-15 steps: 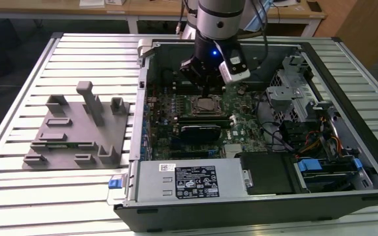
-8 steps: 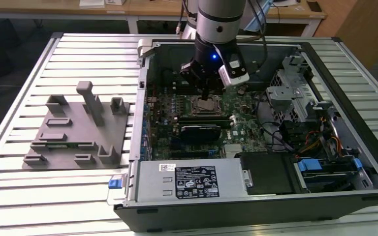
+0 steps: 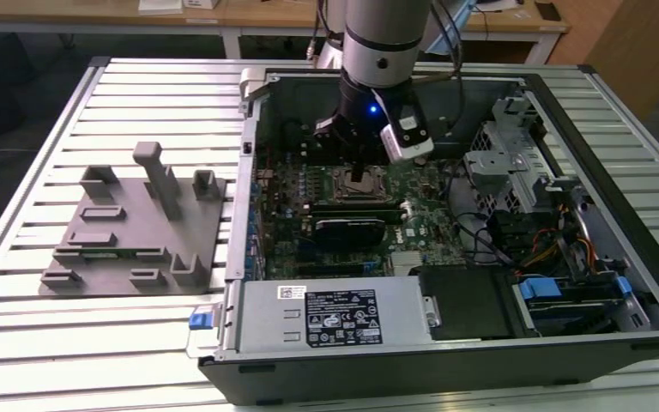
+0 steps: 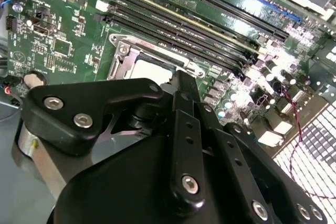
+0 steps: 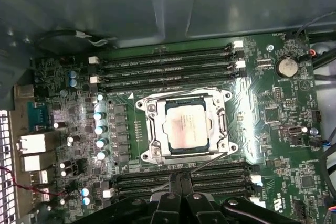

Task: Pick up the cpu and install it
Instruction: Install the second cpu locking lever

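Observation:
The cpu (image 5: 184, 126) lies flat in the motherboard socket, its shiny silver-grey top showing inside the metal frame (image 5: 149, 129). A pale corner of the cpu (image 4: 150, 70) peeks out past my black fingers in the second wrist view. My gripper (image 5: 178, 178) hovers just beside the socket's edge, over the memory slots, shut with nothing between its fingers. In the exterior view the gripper (image 3: 356, 174) hangs right above the socket (image 3: 359, 185) inside the open computer case.
Long black memory slots (image 5: 168, 66) flank the socket on both sides. The case walls (image 3: 255, 112), a drive cage (image 3: 513, 163), cables (image 3: 559, 249) and the power supply (image 3: 329, 313) crowd the board. A grey fixture tray (image 3: 135, 223) sits on the slatted table on the exterior view's left.

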